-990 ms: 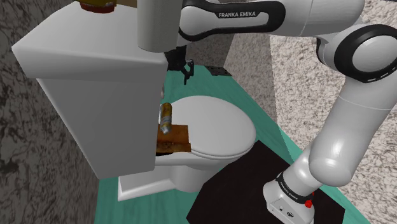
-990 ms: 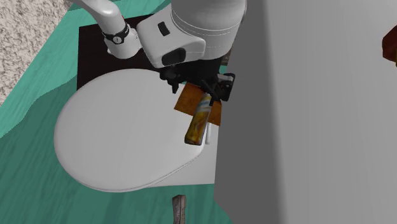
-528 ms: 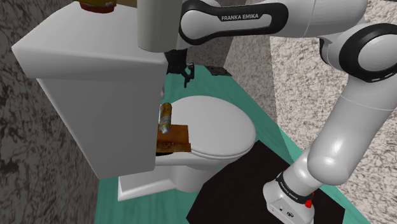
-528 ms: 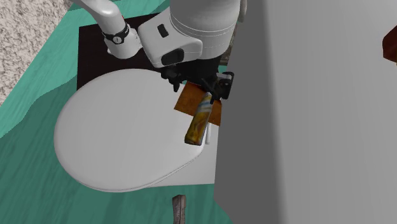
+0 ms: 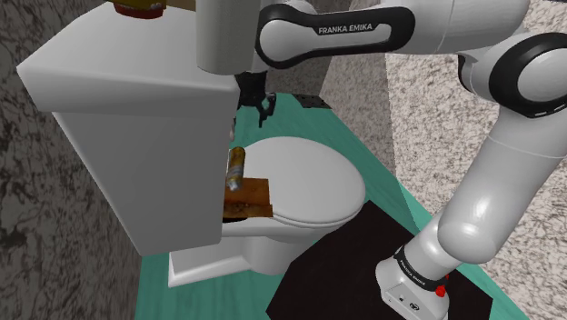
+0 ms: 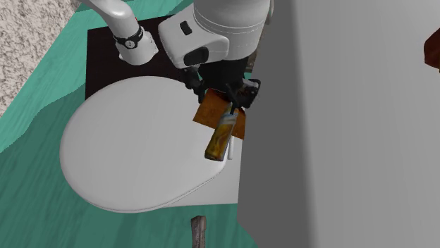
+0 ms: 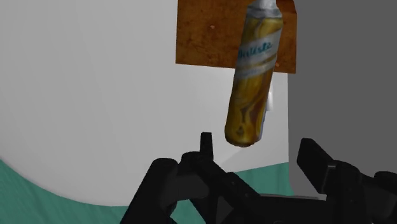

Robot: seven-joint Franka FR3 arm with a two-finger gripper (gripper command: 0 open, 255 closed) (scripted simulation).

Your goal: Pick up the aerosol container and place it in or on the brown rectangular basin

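A yellow aerosol can with a white cap lies across the brown rectangular basin; its base end hangs past the basin's edge over the white toilet lid. In the shoulder view the can rests on the basin right against the tank. My gripper hovers above the can, open, with its fingers apart and touching nothing. It is under the hand in the shoulder view, and in the second exterior view the gripper is just above the can and basin.
The grey toilet tank rises close beside the can and the hand. A brown item sits on the tank's top. A black mat lies on the teal floor under my stand. A small brown object lies on the floor.
The hand has come down a little toward the can and shifted slightly toward the tank. The can and basin have stayed where they were.
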